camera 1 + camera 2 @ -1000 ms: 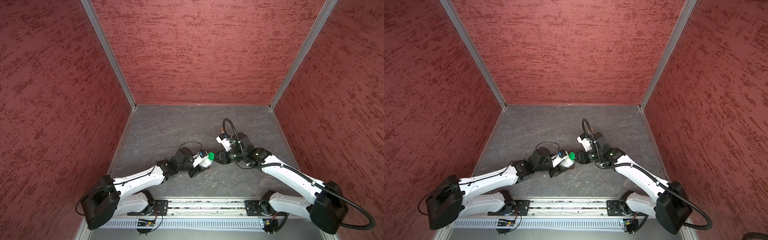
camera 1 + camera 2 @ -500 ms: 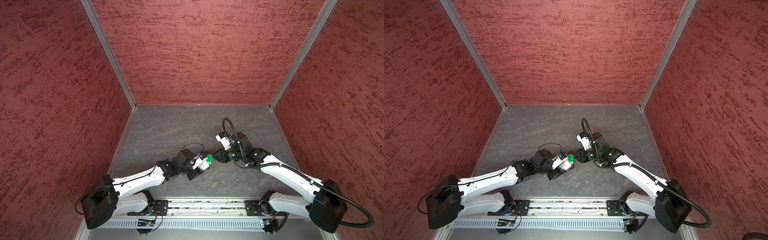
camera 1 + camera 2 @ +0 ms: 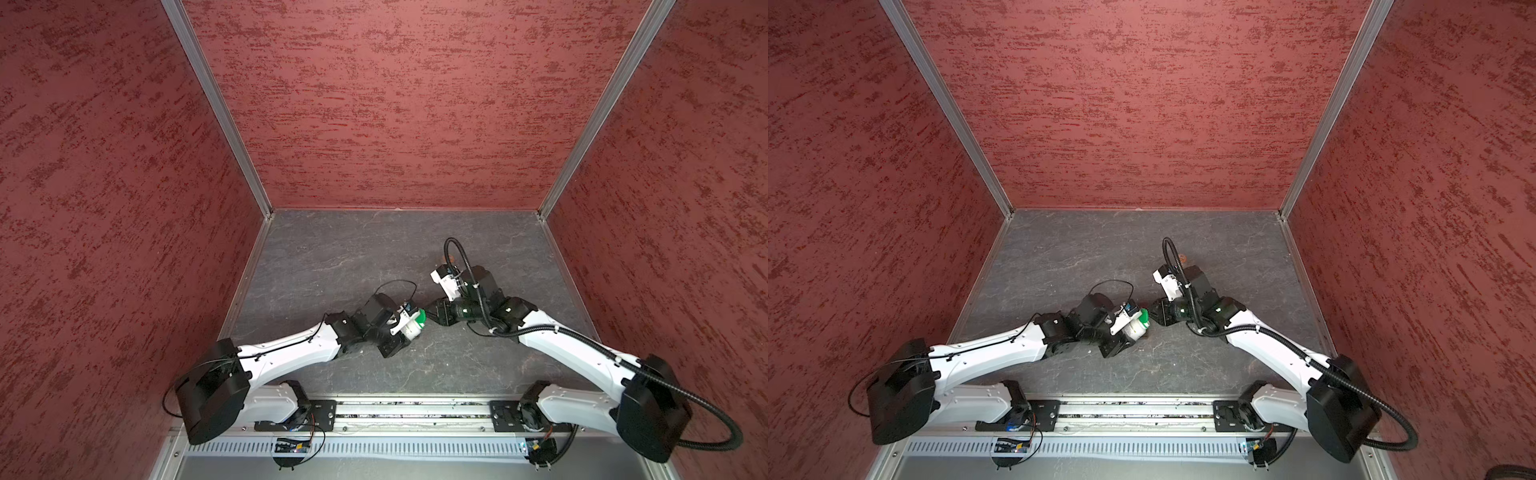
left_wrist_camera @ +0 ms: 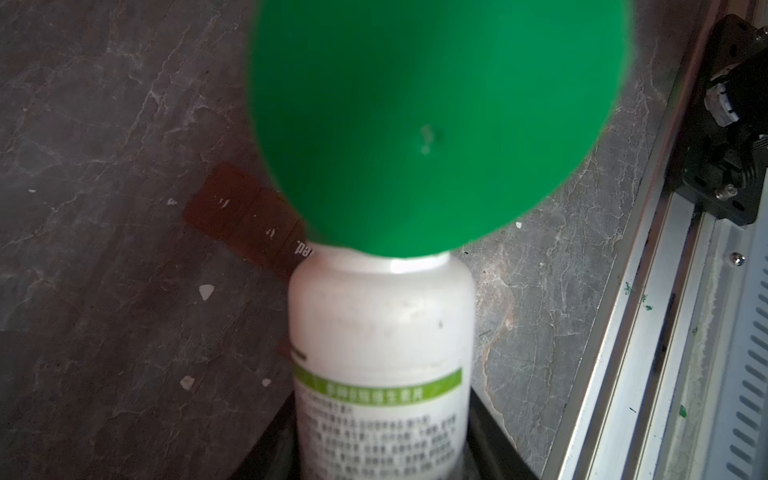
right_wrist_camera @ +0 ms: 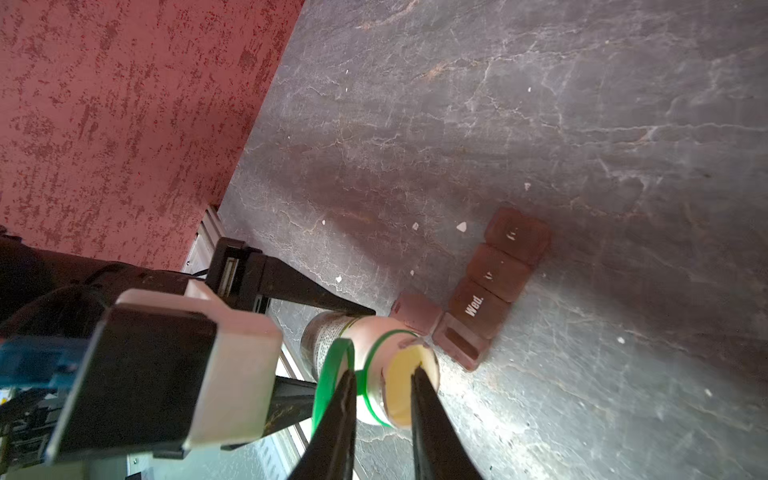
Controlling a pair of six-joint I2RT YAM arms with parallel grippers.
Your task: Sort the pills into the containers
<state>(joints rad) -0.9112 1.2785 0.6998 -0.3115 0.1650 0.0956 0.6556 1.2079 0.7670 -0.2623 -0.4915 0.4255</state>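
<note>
Right end effector [image 5: 381,369] narrowing at the mouth of the opened pill bottle [image 5: 328,334]

Both top views: left end effector [image 3: 405,332] is clamped on the tilted pill bottle [image 3: 410,329] low over the desk [image 3: 353,257], green flip lid [image 3: 421,318] facing the right end effector [image 3: 432,316], whose jaws have drawn closer together than a second ago. Left wrist view: the lid [image 4: 436,116] stands swung up off the neck, with the brown pill organiser [image 4: 241,216] on the desk just beyond. Right wrist view: narrow-set fingertips [image 5: 340,407] sit at the lid and the pale yellow mouth; whether they pinch anything I cannot tell. The organiser's "Wed." cell lies just beside the mouth and its neighbour looks open, so getting pills out probably comes next
</note>
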